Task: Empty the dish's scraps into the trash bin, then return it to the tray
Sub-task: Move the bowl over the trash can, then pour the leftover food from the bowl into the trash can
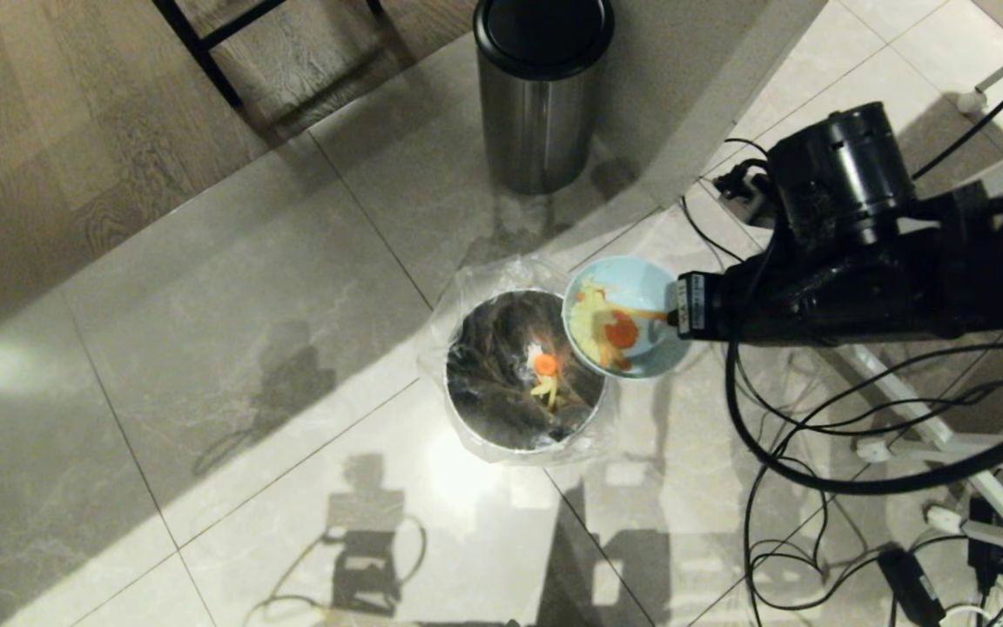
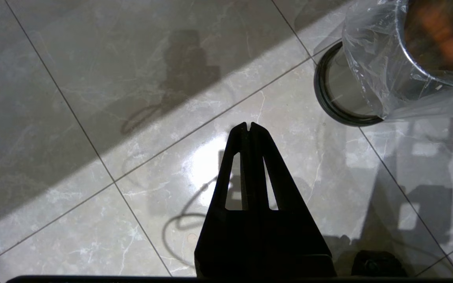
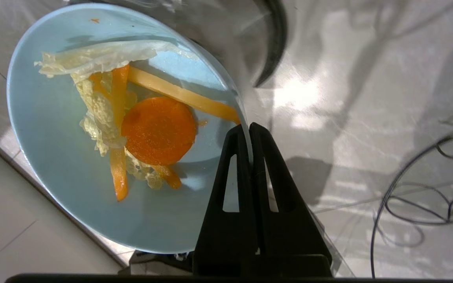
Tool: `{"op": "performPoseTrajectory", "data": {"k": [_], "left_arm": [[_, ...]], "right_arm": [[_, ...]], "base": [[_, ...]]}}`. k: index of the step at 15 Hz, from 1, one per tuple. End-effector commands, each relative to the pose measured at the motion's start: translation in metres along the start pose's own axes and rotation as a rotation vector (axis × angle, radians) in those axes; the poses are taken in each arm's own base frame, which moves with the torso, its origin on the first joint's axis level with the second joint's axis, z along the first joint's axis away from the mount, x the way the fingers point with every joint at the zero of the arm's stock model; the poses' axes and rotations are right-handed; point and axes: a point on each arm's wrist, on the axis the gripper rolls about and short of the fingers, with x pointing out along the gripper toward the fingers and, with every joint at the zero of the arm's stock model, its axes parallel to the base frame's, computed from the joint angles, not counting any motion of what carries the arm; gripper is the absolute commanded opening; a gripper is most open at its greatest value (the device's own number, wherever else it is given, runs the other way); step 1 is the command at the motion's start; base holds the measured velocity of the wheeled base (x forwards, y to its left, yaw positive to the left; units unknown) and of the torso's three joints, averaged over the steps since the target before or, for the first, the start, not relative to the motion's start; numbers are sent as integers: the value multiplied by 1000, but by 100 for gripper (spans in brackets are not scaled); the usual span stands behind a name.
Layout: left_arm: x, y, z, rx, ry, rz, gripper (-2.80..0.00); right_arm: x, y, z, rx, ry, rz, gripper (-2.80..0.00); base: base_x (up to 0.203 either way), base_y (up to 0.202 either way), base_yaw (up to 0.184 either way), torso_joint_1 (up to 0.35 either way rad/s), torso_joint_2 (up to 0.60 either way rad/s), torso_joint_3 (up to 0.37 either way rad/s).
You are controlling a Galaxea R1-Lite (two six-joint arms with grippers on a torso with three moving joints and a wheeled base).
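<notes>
My right gripper (image 3: 249,126) is shut on the rim of the pale blue dish (image 3: 57,165), holding it in the air. In the head view the dish (image 1: 641,283) hangs tilted at the right edge of the trash bin (image 1: 467,418), a shiny round bin with a clear bag over its rim. Scraps (image 3: 157,129) still cling inside the dish: a carrot disc, orange strips and pale leafy pieces. More scraps (image 1: 546,370) lie in the bin. The right gripper (image 1: 674,315) reaches in from the right. My left gripper (image 2: 249,125) is shut over bare floor, beside the bin (image 2: 372,70). The tray is out of view.
A brushed-steel cylinder with a black lid (image 1: 541,87) stands on the floor beyond the trash bin. Loose black cables (image 1: 815,488) and white frame legs (image 1: 945,435) crowd the floor at the right. A dark chair leg (image 1: 197,48) stands at the far left.
</notes>
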Motion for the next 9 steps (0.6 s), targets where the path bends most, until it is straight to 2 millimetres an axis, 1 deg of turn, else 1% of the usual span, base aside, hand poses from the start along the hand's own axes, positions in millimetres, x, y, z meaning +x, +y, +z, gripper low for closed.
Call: {"op": "performPoseTrajectory", "data": {"k": [1,4,6,9], "left_arm": [[0,0,0,-1,0,0,-280],[0,0,0,-1,0,-1,-280],[0,0,0,-1,0,0,-280],[0,0,0,-1,0,0,-280]], "right_arm": [[19,22,-4,-31,10,-2,-280],[31,49,-4,-78,-13,15,-280],[38,53,-4,-160,-41,-19,-280],[40,60,-1,-248,-94,-7,-280]], "base": [[0,0,0,0,0,0],[0,0,0,0,0,0],[0,0,0,0,0,0],[0,0,0,0,0,0]]}}
